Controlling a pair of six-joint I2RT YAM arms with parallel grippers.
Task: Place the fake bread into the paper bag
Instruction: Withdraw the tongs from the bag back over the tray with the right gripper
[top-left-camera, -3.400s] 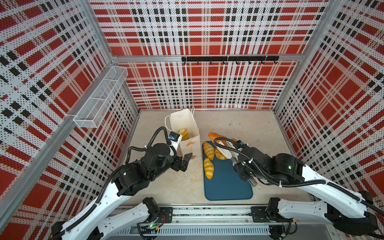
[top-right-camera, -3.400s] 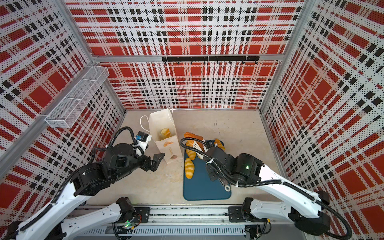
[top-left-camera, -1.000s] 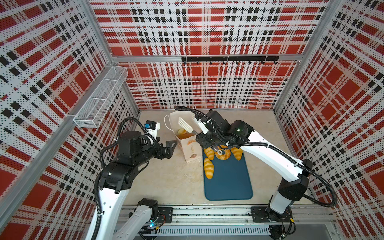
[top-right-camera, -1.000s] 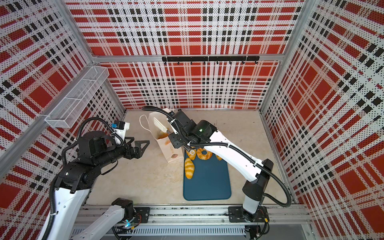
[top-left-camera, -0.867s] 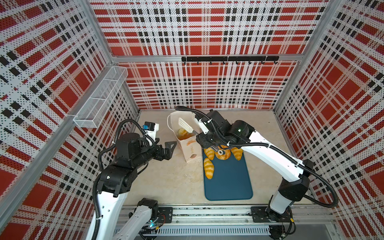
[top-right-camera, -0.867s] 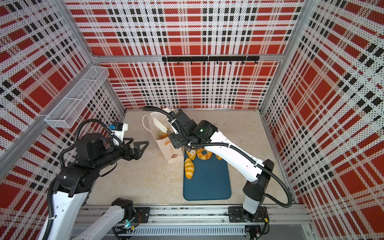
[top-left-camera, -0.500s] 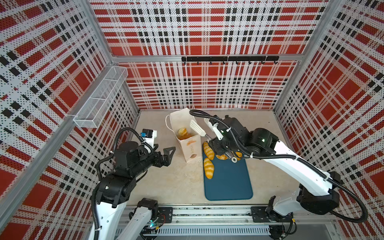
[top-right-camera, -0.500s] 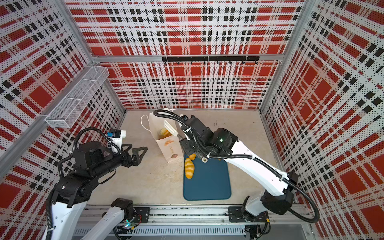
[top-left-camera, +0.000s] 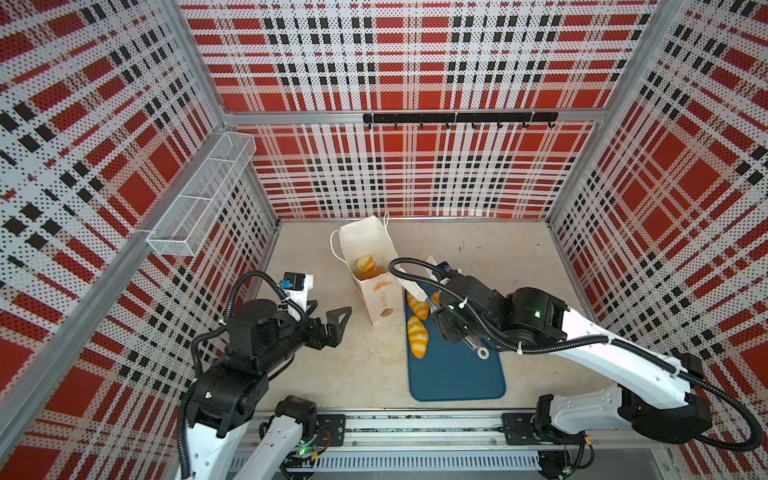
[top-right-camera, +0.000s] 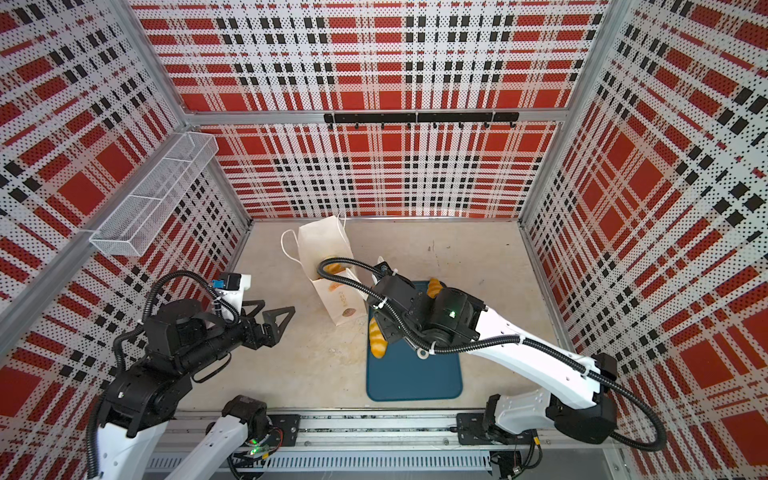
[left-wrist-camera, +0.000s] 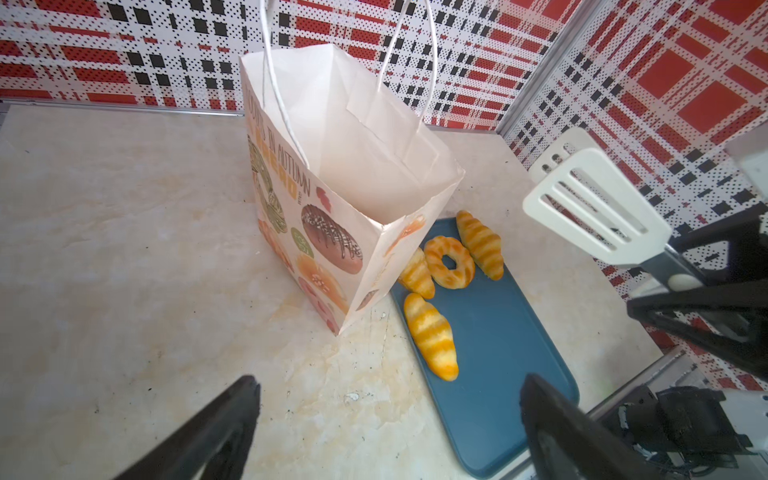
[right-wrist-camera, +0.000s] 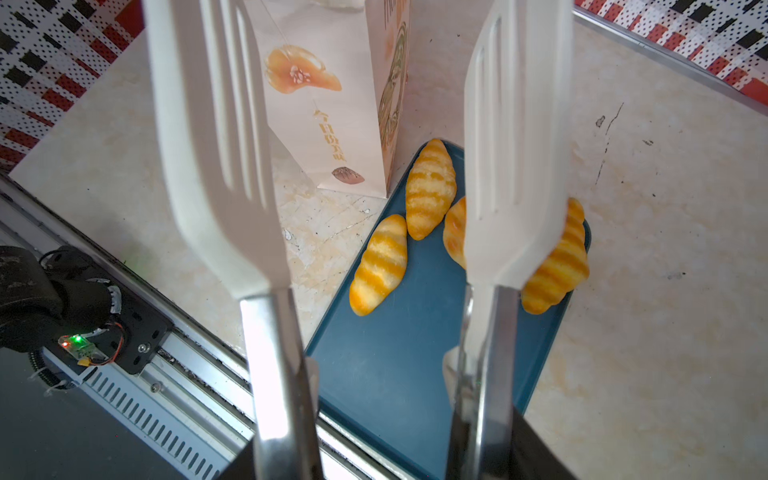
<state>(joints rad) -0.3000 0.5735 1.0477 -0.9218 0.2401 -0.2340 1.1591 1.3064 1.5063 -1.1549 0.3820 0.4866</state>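
Left gripper (top-left-camera: 328, 311) gapes wide, arm crouched left of the tall white printed paper bag (left-wrist-camera: 332, 232). Right gripper (top-left-camera: 451, 326) clamps white slotted tongs (left-wrist-camera: 590, 208), blades apart, over glossy golden fake bread (left-wrist-camera: 430, 332) on a dark teal tray (left-wrist-camera: 498, 332) beside that bag; some's inside too.

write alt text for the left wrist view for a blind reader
A tall white paper bag with bread prints stands open on a beige tabletop, beside a flat dark teal tray holding three striped golden toy croissants and a ring doughnut. White slotted tongs hover nearby, and the black left gripper stands wide open nearest the camera.
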